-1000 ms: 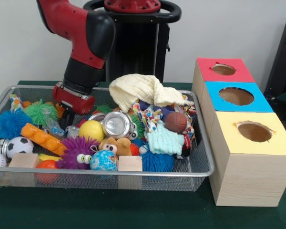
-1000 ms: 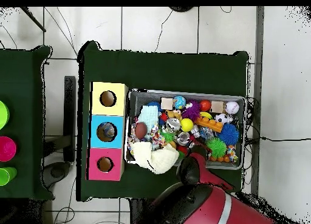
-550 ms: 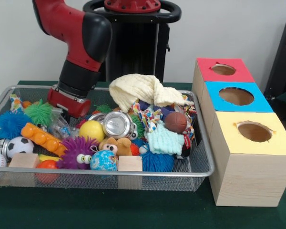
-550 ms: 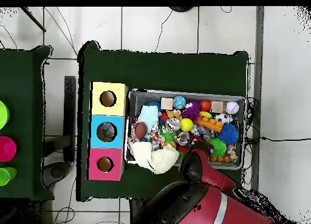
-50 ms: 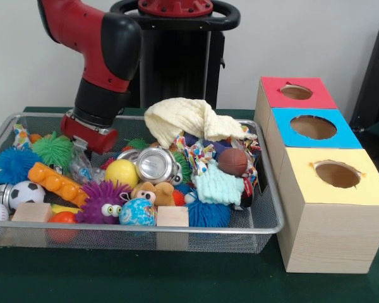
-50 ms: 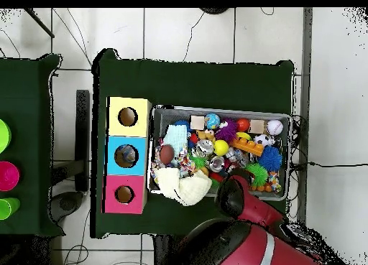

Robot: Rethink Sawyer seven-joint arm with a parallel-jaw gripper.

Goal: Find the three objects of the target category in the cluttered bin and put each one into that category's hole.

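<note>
A wire mesh bin (image 5: 177, 228) holds a heap of toys: a yellow ball (image 5: 121, 172), a soccer ball (image 5: 25, 192), a brown football (image 5: 232, 161), a globe ball (image 5: 137, 213) and a metal can (image 5: 155, 164). My gripper (image 5: 82, 150) hangs under the red wrist over the bin's left part, just above a crumpled clear plastic item (image 5: 80, 167). Clutter hides whether it grips the plastic. From overhead the arm (image 6: 233, 197) covers the gripper at the bin's lower edge (image 6: 215, 196).
Three wooden boxes with round holes stand beside the bin: red (image 5: 271, 95), blue (image 5: 284, 129) and yellow (image 5: 303, 183). A cream cloth (image 5: 186, 120) is piled high at the bin's back. A purple fuzzy toy (image 5: 104, 201), an orange brick (image 5: 55, 183) and a wooden block (image 5: 172, 216) lie near the front.
The wrist has shifted left in the front view. The clear plastic item now sits right under it.
</note>
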